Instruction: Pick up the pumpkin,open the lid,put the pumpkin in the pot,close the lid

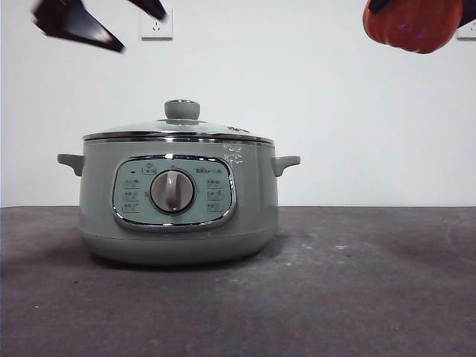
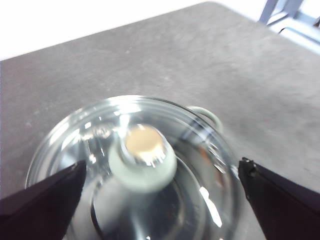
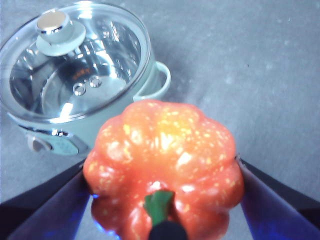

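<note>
The sage-green pot [image 1: 178, 216] stands on the dark table with the glass lid [image 1: 178, 132] on it. The lid's knob [image 1: 182, 109] is on top. My left gripper [image 2: 160, 175] is open above the lid [image 2: 165, 200], its jaws wide on either side of the knob [image 2: 143, 159], not touching it. It shows as black tips at the top left of the front view [image 1: 97, 22]. My right gripper [image 3: 162, 200] is shut on the orange pumpkin [image 3: 165, 170] and holds it high, right of the pot [image 3: 60, 130]. The pumpkin shows at the top right of the front view [image 1: 413, 24].
A white wall with a socket [image 1: 156, 26] stands behind the table. The dark grey table top [image 1: 372, 282] stretches right of and in front of the pot. A metal frame [image 2: 290, 15] shows past the table's far corner.
</note>
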`<action>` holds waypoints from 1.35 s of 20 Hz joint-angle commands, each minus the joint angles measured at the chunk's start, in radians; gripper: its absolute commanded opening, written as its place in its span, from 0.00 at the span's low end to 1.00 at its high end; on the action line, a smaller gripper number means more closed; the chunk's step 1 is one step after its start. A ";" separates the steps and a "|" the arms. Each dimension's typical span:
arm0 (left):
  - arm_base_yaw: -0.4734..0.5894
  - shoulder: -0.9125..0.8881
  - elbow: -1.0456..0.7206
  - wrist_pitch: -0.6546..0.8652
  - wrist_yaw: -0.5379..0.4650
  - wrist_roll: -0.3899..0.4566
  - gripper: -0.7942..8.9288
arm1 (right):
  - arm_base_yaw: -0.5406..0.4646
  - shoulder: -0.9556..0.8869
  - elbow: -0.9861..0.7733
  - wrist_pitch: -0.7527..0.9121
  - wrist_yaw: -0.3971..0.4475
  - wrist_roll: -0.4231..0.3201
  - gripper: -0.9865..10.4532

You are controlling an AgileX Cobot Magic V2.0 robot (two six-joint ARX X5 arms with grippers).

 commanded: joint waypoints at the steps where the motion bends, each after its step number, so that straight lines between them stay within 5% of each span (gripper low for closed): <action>1: -0.018 0.093 0.061 0.018 -0.020 0.006 0.79 | 0.002 -0.008 0.003 -0.008 -0.001 0.013 0.08; 16: -0.077 0.308 0.135 0.014 -0.126 0.031 0.78 | 0.002 -0.008 0.003 -0.008 0.000 0.016 0.08; 24: -0.106 0.308 0.135 -0.005 -0.146 0.031 0.21 | 0.002 -0.008 0.003 -0.009 0.000 0.016 0.08; 27: -0.106 0.308 0.135 -0.012 -0.146 0.031 0.07 | 0.002 -0.008 0.003 -0.009 0.000 0.016 0.08</action>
